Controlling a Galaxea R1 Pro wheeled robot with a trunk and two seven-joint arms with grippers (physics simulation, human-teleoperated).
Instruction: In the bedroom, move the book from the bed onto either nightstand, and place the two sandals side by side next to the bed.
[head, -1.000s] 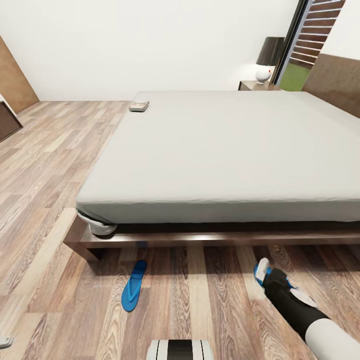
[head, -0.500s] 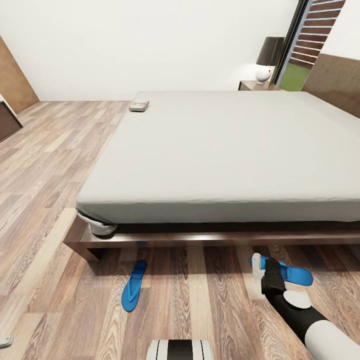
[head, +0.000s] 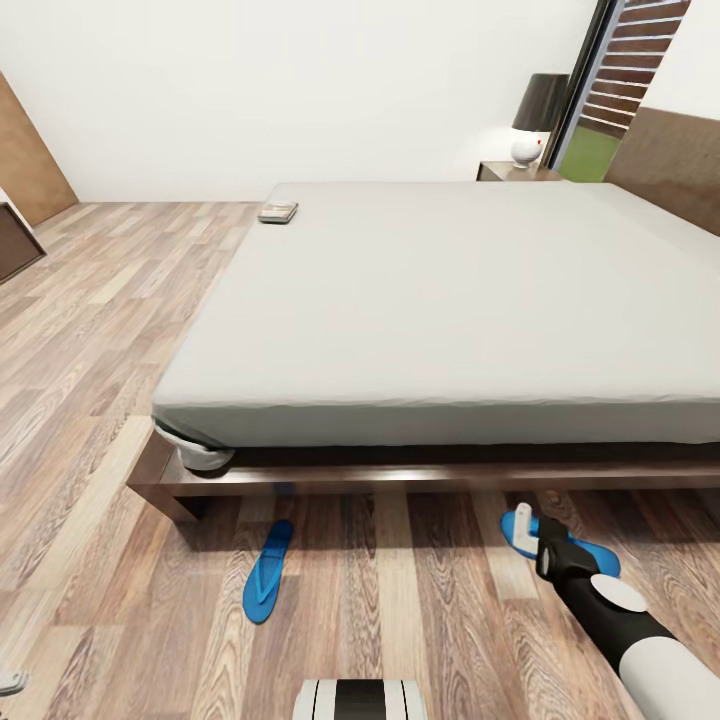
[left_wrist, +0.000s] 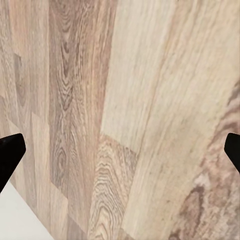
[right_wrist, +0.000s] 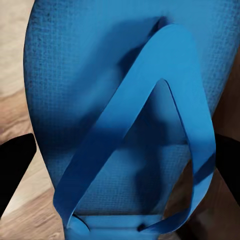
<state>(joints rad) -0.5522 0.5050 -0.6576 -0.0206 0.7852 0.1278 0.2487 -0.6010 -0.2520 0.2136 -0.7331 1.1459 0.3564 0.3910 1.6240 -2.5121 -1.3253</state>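
Note:
The bed (head: 450, 300) has a grey mattress on a dark wooden frame. The book (head: 278, 211) lies on its far left corner. Behind the bed, the nightstand (head: 512, 171) stands against the wall. One blue sandal (head: 268, 570) lies on the floor by the bed's near left corner. The other sandal (head: 590, 553) (right_wrist: 125, 100) lies flat to the right, strap up. My right gripper (head: 538, 530) (right_wrist: 120, 160) hangs low over it, open, with a dark fingertip at each side. My left gripper (left_wrist: 120, 150) is open over bare floor planks.
A dark-shaded lamp (head: 541, 103) and a white round object (head: 525, 148) sit on the nightstand. A tall window (head: 610, 90) is at the back right and brown furniture (head: 25, 150) at the left. My base (head: 360, 698) is at the bottom edge.
My right arm has swung to the right and turned, so the gripper now sits lower over the right sandal, whose blue length shows more. Bed, book and left sandal are unmoved.

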